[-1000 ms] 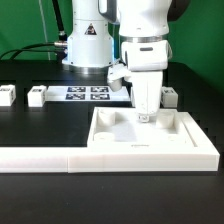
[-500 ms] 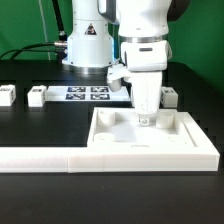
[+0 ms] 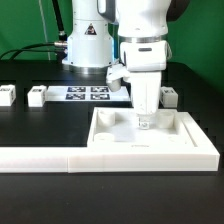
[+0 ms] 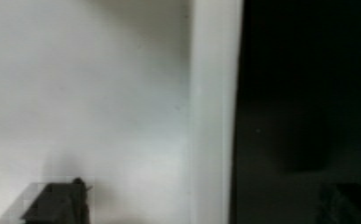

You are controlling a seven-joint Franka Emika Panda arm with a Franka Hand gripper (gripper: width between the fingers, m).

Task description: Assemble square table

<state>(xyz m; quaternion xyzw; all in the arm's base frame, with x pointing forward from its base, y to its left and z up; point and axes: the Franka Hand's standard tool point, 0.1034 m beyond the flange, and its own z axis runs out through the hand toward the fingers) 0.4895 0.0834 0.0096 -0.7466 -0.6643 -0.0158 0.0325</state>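
Gripper (image 3: pixel 146 120) low over square table (image 3: pixel 150 147) slab — lying flat, sockets up; grip state unclear.

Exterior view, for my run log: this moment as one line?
hand: low over square slab | grip: unclear | legs: three loose, unattached

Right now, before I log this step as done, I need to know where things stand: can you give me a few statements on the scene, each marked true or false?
1. The pincer hangs low over the tabletop slab. True.
2. Two legs, one and another, lie to the exterior view's left of the marker board. True.
3. A leg is fitted into the slab. False: the legs in view, with a third leg behind the slab, all lie on the black table.
4. The marker board lies on the slab. False: it lies on the table behind it, apart.
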